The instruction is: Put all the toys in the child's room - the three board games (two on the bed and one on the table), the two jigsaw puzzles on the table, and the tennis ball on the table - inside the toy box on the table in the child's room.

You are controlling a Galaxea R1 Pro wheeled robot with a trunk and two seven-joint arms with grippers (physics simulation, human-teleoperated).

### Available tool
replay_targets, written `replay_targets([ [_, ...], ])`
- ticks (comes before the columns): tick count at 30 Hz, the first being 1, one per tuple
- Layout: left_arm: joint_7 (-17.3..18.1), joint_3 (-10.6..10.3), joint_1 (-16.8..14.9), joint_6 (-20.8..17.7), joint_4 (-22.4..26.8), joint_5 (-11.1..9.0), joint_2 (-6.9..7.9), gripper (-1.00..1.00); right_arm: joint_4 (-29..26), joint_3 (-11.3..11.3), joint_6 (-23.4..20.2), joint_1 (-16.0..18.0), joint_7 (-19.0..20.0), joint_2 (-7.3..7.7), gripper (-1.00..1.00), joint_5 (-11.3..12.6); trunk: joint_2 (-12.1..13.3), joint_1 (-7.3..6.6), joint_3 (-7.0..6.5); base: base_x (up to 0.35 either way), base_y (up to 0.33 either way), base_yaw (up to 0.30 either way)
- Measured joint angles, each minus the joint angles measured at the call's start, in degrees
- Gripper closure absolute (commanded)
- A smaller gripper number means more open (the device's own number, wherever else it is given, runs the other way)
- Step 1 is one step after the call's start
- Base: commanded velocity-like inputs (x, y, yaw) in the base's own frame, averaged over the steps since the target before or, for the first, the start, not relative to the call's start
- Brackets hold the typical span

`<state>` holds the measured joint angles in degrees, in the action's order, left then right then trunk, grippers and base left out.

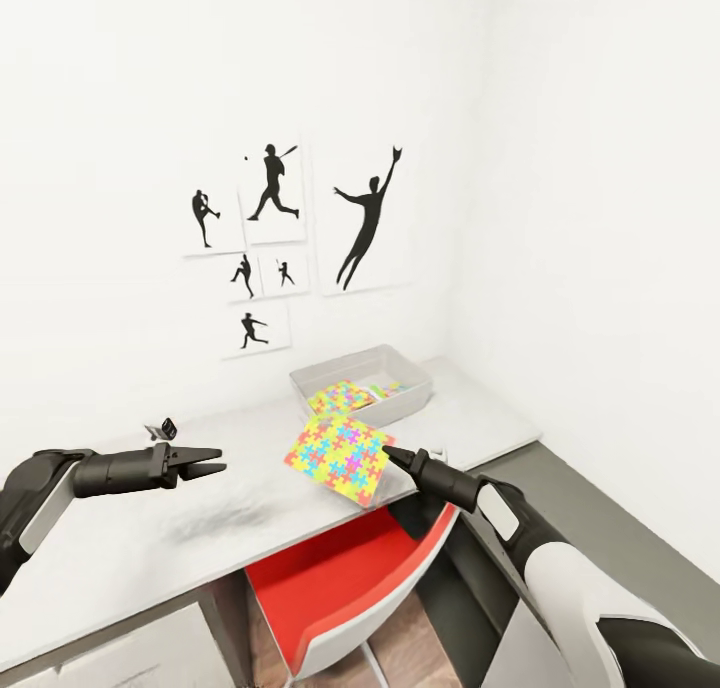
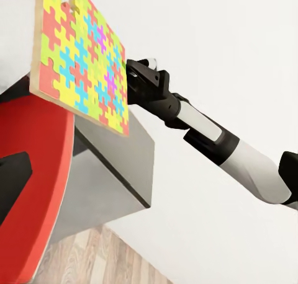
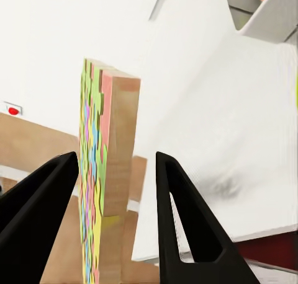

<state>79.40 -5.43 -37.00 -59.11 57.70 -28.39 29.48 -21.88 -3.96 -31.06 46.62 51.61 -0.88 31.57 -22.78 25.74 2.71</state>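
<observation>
A colourful jigsaw puzzle (image 1: 340,456) hangs tilted over the front edge of the white table (image 1: 130,548). My right gripper (image 1: 390,456) is shut on its near edge. In the right wrist view the puzzle (image 3: 105,191) stands edge-on between the two black fingers (image 3: 180,222). The left wrist view shows the puzzle (image 2: 81,61) face-on with the right gripper (image 2: 133,79) at its side. The grey toy box (image 1: 410,393) stands at the back right of the table, beyond the puzzle, with another colourful puzzle (image 1: 340,398) inside. My left gripper (image 1: 205,463) hovers open over the table, left of the held puzzle.
A red chair (image 1: 340,578) is tucked under the table just below the held puzzle. A small black and white object (image 1: 165,430) sits on the table behind my left gripper. Baseball silhouette pictures (image 1: 275,228) hang on the wall; a side wall closes off the right.
</observation>
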Motion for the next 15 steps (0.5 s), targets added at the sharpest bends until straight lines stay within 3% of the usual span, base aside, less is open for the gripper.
replay_targets([
  [10, 0.04, -0.03, 0.0, 0.0, 0.0, -0.05, 0.0, -1.0, 0.0, 0.0, 0.0, 0.0, 0.0, 0.05, 1.0, 0.0, 0.0, 0.0, 0.0, 0.0, 0.0, 0.277],
  [15, 0.17, 0.33, 0.1, 0.04, -0.15, -0.38, 0.03, -1.0, -0.02, -0.02, -0.03, -0.01, 0.11, 0.06, 1.0, 0.04, 0.0, 0.0, 0.0, 0.0, 0.0, 0.056],
])
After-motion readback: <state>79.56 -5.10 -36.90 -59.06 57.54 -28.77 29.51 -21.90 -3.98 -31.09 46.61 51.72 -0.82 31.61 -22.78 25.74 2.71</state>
